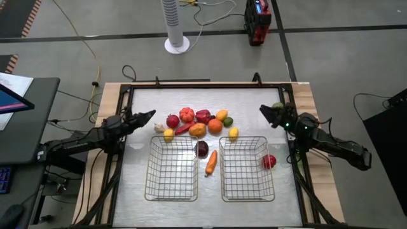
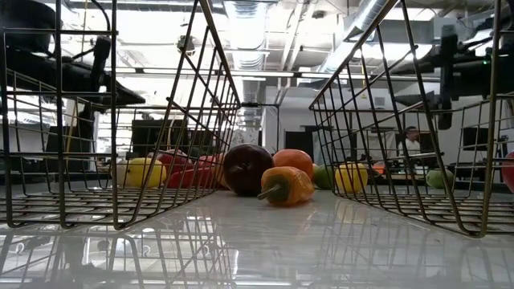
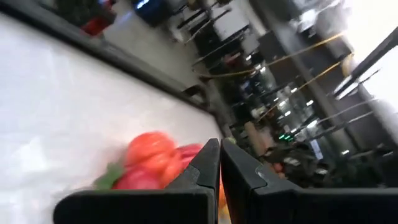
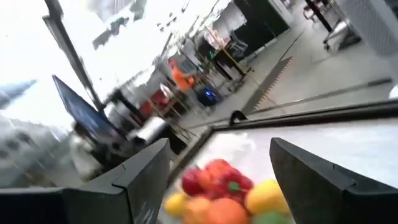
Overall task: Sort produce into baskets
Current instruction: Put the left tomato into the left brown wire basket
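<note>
The produce (image 1: 198,124) lies in a cluster on the table beyond two wire baskets, left (image 1: 170,170) and right (image 1: 248,170). A dark purple round (image 1: 202,149) and an orange carrot (image 1: 211,162) lie between the baskets, and both show in the low view (image 2: 246,168) (image 2: 283,185). A red piece (image 1: 269,161) sits at the right basket's right wall. My left gripper (image 1: 150,116) is shut and empty, left of the cluster by the white garlic (image 1: 159,128). My right gripper (image 1: 264,112) is open and empty, right of the cluster; its wrist view (image 4: 217,158) looks at the cluster.
A green round (image 1: 278,106) lies near the table's far right corner, close behind my right gripper. The table's raised frame (image 1: 210,84) runs along the far edge. There is free room on the table in front of both baskets.
</note>
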